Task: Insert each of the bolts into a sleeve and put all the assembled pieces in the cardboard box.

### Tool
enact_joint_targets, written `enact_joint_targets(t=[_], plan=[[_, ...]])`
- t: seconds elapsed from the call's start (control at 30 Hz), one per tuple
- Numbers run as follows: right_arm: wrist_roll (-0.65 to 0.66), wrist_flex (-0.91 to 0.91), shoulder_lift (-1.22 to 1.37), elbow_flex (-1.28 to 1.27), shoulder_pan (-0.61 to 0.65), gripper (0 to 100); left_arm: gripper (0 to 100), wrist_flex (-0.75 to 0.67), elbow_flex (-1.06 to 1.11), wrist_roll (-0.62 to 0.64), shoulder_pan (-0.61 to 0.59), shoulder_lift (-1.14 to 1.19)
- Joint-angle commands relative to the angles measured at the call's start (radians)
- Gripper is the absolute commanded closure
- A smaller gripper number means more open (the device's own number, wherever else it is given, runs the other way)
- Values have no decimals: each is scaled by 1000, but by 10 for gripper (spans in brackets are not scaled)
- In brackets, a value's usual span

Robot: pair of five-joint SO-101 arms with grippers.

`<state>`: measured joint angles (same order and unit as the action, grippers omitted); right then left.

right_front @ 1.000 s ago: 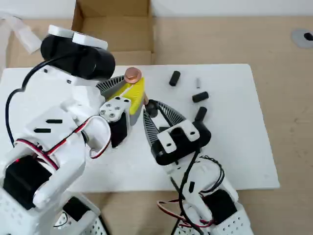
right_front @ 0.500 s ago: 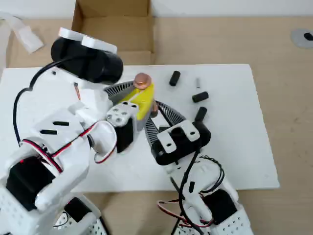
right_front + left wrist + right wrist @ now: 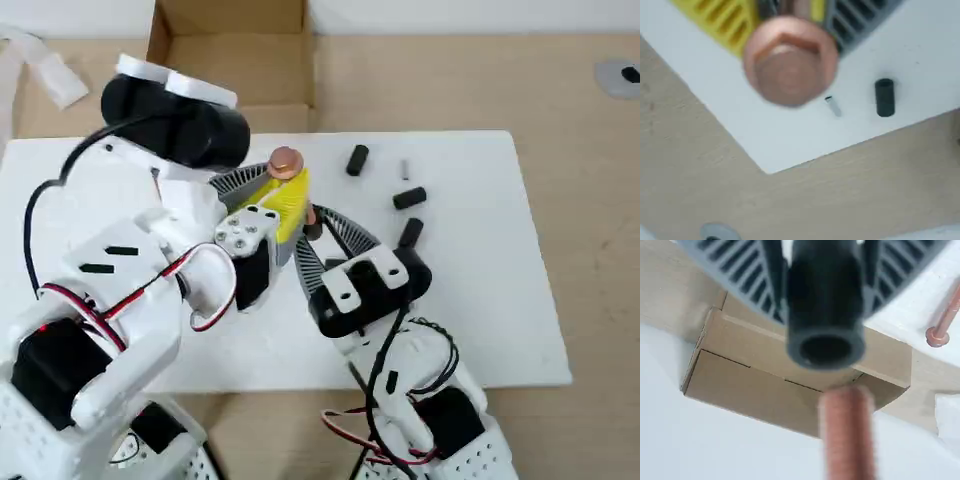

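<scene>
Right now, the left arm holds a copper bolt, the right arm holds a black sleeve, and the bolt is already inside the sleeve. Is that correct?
Not quite: the bolt is not yet inside the sleeve. The right wrist view shows its threaded end just outside the empty hole. The rest is right.

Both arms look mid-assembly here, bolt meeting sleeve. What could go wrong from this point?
The bolt in the left claw sits off-centre from the bore of the sleeve held by the right claw; pushing now may jam it on the rim or twist either piece out of its grip. A loose sleeve lies close beside the right arm on the white board and could get knocked away.
</scene>
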<state>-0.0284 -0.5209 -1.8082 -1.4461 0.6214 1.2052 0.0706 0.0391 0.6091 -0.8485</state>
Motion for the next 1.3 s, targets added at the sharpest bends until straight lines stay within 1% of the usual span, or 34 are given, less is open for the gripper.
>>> enact_joint_targets(t=[0.0,0.43,0.7,0.87,1.0,1.27], plan=[[-5,28,-67,5,7,988,993,-2,28,-12,-15,-8],[-5,28,-67,4,7,988,993,-11,40,-12,-15,-8],[-5,28,-67,4,7,988,993,-92,41,-17,-18,-7],[-5,26,-67,4,7,988,993,-87,41,-23,-18,-4],[-5,26,-67,4,7,988,993,-94,78,-58,-18,-10],[-5,26,-67,4,7,988,993,-95,107,-61,-18,-10]])
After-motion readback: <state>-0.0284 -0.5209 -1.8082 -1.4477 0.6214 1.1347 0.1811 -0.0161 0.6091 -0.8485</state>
